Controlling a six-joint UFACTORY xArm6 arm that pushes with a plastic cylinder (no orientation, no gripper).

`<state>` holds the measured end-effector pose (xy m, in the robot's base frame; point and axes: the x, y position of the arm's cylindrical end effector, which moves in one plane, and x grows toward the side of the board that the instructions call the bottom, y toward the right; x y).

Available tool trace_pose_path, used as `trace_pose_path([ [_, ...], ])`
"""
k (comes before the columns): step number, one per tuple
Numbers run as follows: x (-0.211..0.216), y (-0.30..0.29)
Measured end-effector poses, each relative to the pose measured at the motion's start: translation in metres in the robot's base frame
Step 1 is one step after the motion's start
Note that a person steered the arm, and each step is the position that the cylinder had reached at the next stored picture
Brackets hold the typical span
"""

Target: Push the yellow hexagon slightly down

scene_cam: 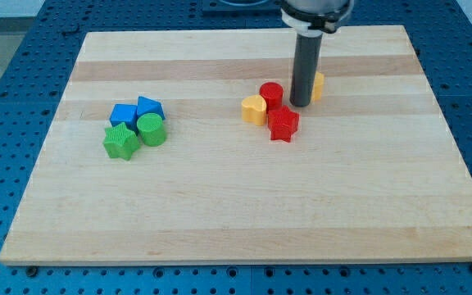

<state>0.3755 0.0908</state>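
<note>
The yellow hexagon (318,84) lies on the wooden board, mostly hidden behind my rod; only its right part shows. My tip (301,104) rests on the board just in front of and left of the hexagon, close to or touching it. A red cylinder (270,94) stands just left of the tip. A red star (283,124) lies just below and left of the tip. A yellow heart (254,108) lies left of the red cylinder.
At the view's left sits a tight cluster: a blue cube (123,115), a blue triangular block (149,107), a green cylinder (152,129) and a green star (120,141). The board's top edge (244,33) is near the rod.
</note>
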Motion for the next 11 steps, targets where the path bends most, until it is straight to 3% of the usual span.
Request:
trace_pose_path([
  [3,0.007,0.058],
  [5,-0.054,0.077],
  [6,-0.078,0.042],
  [7,-0.064,0.005],
  [8,-0.026,0.023],
  [9,-0.017,0.030],
  [11,-0.062,0.074],
])
